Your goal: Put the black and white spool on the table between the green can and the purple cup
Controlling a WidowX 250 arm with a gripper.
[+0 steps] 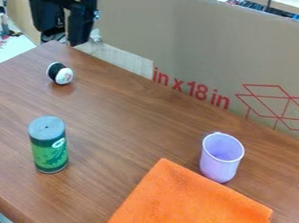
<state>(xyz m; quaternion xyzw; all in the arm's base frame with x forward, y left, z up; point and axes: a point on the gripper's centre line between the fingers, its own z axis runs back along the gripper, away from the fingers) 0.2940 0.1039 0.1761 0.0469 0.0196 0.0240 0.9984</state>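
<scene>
Brown wood-grain tabletop (131, 116) spreads out in front of the gripper, backed by a large cardboard panel (187, 32) with red print. The black two-finger gripper (61, 35) hangs at the table's far corner, upper left in the view, with its fingers pointing down and standing apart, nothing held between them. Nearest to it, just on the camera's side, lies a small rounded black-and-white object (60, 73), apart from the fingers. Farther out from the gripper in that same direction, an upright green cylindrical can with a grey top (49, 145) stands on the wood. Well away from the gripper, toward the view's right and nearer the camera, are an upright pale purple cup (221, 159) and a flat orange cloth (192, 208); the cup stands at the cloth's edge, though whether they touch is hard to tell. By my reading, this is a free-hand stage without a grasp. Taking hold of any item from this pose would call for moving over it, lowering the spread fingers around it, then closing them.
</scene>
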